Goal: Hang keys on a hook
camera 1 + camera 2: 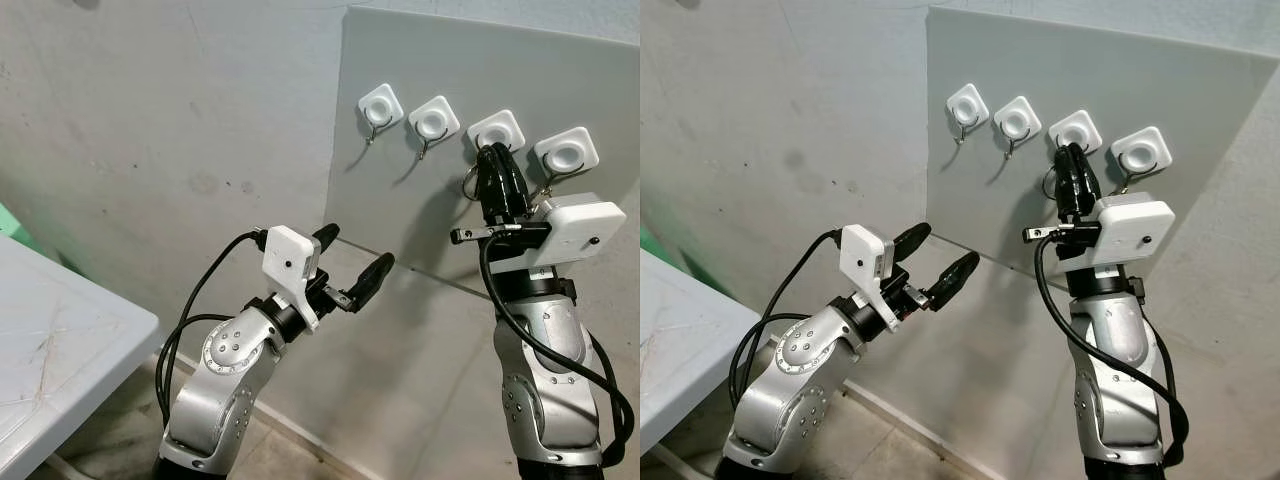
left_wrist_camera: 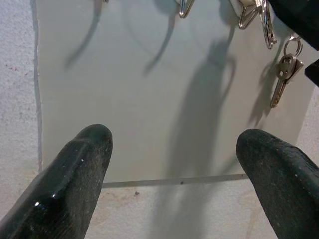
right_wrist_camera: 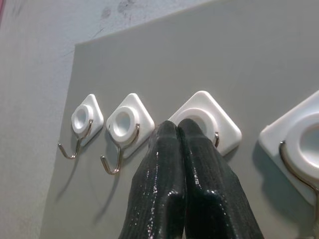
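A grey board [image 1: 420, 60] on the wall carries a row of white hooks. My right gripper [image 1: 492, 152] is raised to the third hook [image 1: 500, 128], its fingers pressed shut just under the white pad [image 3: 209, 117]. A silver key ring [image 1: 468, 183] sticks out beside those fingers. In the left wrist view, keys [image 2: 281, 77] dangle below the right gripper's black fingers, so it looks shut on the keys. My left gripper [image 1: 358, 250] is open and holds nothing, lower down and to the left, pointing at the board's bottom edge.
The first hook [image 1: 380, 105] and second hook [image 1: 433, 120] hang bare. The fourth hook [image 1: 566, 152] is right of the right gripper. A white table [image 1: 60, 330] stands at the lower left. Bare concrete wall surrounds the board.
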Robot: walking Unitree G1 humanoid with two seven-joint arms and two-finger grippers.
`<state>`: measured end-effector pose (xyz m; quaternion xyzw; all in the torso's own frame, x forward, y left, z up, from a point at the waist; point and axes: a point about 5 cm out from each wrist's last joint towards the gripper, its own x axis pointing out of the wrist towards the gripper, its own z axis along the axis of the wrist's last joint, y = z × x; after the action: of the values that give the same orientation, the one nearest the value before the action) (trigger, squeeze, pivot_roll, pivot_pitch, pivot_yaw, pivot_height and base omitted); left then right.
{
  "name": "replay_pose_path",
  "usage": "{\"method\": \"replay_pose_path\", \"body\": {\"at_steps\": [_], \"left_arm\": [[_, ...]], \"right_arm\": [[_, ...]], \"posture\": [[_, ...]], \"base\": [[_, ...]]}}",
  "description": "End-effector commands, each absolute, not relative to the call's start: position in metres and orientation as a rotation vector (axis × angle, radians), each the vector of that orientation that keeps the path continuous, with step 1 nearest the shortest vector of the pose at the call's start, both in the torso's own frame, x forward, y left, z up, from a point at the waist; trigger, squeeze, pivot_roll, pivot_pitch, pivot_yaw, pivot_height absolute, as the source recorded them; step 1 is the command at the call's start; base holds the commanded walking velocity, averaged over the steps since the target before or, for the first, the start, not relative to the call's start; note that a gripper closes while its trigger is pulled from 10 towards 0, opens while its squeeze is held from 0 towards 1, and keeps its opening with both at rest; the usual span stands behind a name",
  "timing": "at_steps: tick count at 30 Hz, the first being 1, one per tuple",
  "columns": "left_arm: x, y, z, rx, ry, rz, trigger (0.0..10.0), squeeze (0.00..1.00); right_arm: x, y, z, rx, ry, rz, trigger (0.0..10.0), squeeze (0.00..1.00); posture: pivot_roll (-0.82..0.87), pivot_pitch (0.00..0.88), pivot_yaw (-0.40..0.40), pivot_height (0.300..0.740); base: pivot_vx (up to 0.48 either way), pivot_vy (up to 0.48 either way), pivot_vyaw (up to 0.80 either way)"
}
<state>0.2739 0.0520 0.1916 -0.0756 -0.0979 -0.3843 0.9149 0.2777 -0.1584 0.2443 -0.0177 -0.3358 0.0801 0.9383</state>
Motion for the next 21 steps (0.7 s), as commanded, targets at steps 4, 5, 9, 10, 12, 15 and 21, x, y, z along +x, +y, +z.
{"method": "replay_pose_path", "body": {"at_steps": [4, 5, 9, 10, 12, 15, 21], "left_arm": [[0.2725, 0.0524, 0.1972, -0.168, -0.217, -0.789, 10.0, 0.00], [0.2725, 0.0524, 0.1972, -0.168, -0.217, -0.789, 10.0, 0.00], [0.2730, 0.0529, 0.1973, -0.173, -0.216, -0.783, 10.0, 0.00], [0.2731, 0.0530, 0.1972, -0.175, -0.215, -0.780, 10.0, 0.00], [0.2733, 0.0529, 0.1974, -0.178, -0.215, -0.779, 10.0, 0.00], [0.2729, 0.0522, 0.1977, -0.182, -0.214, -0.779, 10.0, 0.00], [0.2726, 0.0519, 0.1975, -0.183, -0.214, -0.778, 10.0, 0.00]], "right_arm": [[0.2829, -0.1574, 0.2439, -0.063, -0.668, 0.195, 10.0, 0.00], [0.2829, -0.1574, 0.2439, -0.063, -0.668, 0.195, 10.0, 0.00], [0.2843, -0.1584, 0.2457, -0.075, -0.677, 0.205, 10.0, 0.00], [0.2840, -0.1582, 0.2471, -0.075, -0.684, 0.209, 10.0, 0.00], [0.2839, -0.1574, 0.2487, -0.075, -0.692, 0.215, 10.0, 0.00], [0.2830, -0.1540, 0.2517, -0.066, -0.707, 0.237, 10.0, 0.00], [0.2814, -0.1485, 0.2505, -0.070, -0.705, 0.280, 10.0, 0.00]], "posture": [[0.01, 0.000, -0.043, 0.740], [0.01, 0.000, -0.043, 0.740], [0.01, 0.000, -0.044, 0.740], [0.01, 0.000, -0.046, 0.740], [0.01, 0.000, -0.046, 0.740], [0.01, 0.000, -0.048, 0.740], [0.01, 0.000, -0.050, 0.740]], "base": [[0.000, 0.000, 0.00], [0.000, 0.000, 0.00], [0.000, 0.000, 0.00], [0.000, 0.000, 0.00], [0.000, 0.000, 0.00], [0.000, 0.000, 0.00], [0.000, 0.000, 0.00]]}}
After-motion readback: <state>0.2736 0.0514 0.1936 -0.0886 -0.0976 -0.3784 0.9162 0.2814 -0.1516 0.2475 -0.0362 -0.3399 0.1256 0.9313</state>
